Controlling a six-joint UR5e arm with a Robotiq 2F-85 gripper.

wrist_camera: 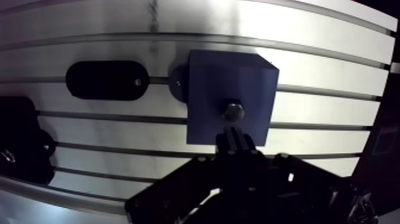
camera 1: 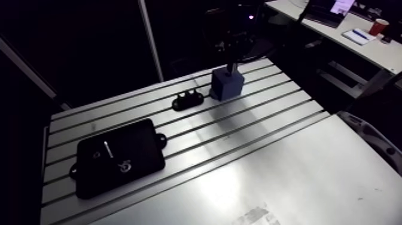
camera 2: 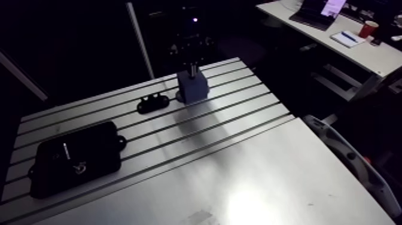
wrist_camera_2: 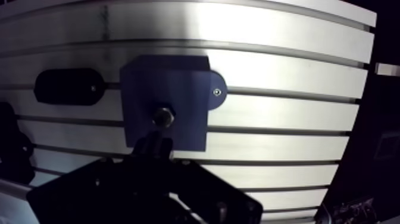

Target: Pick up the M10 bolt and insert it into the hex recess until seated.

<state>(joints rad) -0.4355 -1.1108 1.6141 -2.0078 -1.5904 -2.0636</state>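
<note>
Matt blue plastic block (wrist_camera: 229, 77), dull dark metal bolt (wrist_camera: 233, 111), smooth, sheeny brushed-aluminium table (wrist_camera: 309, 36).

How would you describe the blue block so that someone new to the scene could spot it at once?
Start with the slotted aluminium table and look towards its far edge. There stands the blue block, beside a low black oval fixture. It is the only blue, upright thing, with a bolt head showing in its top face; its neighbours are flat and black.

Blue block (wrist_camera: 208, 83), black tray (camera 1: 137, 163), silver table (camera 1: 287, 167) striped with dark slots.
</note>
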